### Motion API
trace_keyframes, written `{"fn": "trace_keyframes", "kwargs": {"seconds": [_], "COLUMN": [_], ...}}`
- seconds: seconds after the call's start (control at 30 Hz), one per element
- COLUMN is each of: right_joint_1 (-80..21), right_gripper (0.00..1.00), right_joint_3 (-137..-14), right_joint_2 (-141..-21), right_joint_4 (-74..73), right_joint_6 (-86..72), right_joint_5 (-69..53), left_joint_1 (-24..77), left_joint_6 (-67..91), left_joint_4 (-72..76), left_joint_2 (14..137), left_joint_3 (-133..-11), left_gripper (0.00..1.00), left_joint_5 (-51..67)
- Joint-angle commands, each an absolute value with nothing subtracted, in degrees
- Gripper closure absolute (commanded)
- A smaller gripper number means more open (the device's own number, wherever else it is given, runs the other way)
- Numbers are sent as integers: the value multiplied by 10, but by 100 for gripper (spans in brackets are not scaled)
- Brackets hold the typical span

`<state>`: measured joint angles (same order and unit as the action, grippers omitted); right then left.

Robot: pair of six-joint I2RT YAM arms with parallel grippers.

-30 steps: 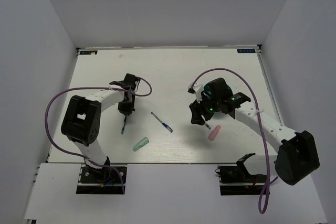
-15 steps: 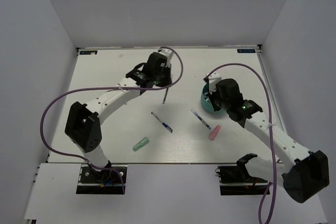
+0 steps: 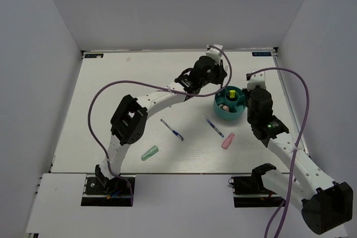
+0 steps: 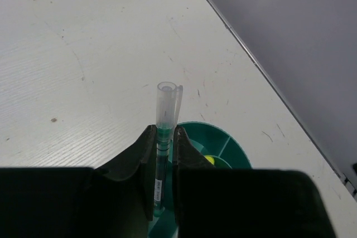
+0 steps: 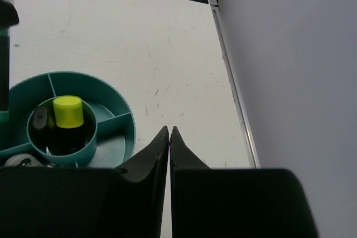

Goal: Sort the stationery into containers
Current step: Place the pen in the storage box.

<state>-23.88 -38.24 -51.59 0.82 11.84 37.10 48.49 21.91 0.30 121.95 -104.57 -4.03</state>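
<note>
One thin pen [image 4: 165,101] is clamped in my left gripper's [image 4: 165,136] jaws over the teal tub [image 3: 230,117], so I'd centre its tip above an outer compartment, clear of the yellow-capped marker [image 5: 68,110], then lower before releasing; my right gripper [image 5: 169,137], jaws closed empty, hangs beside it.

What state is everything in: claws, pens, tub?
Left gripper: shut on thin grey pen.
Right gripper: shut, empty.
Round teal plastic tub: upright, open-topped.
Yellow-capped marker: standing in tub's centre cup.
Thin blue pens: lying on table.
Pink stubby piece, mint-green stubby piece: lying loose.
</note>
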Motion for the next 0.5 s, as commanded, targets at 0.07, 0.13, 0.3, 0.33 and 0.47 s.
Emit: {"fn": "trace_keyframes", "kwargs": {"seconds": [0.07, 0.13, 0.3, 0.33, 0.47], "right_joint_1": [-223, -221, -219, -221, -219], "right_gripper": [95, 95, 95, 95, 95], "right_joint_3": [-374, -371, -368, -369, -369], "right_joint_2": [-500, -497, -498, -498, -501], "right_joint_4": [63, 64, 62, 59, 54], "right_joint_6": [120, 119, 114, 113, 109], "right_joint_5": [388, 381, 371, 369, 360], "left_joint_1": [490, 493, 496, 498, 502], "left_joint_6": [248, 251, 254, 254, 247], "left_joint_4": [75, 77, 85, 90, 93], "left_joint_2": [1243, 1251, 1243, 1242, 1218], "left_joint_3": [-1063, -1058, -1027, -1004, -981], "left_gripper": [100, 100, 83, 77, 41], "left_joint_5": [-76, -75, -84, -91, -97]}}
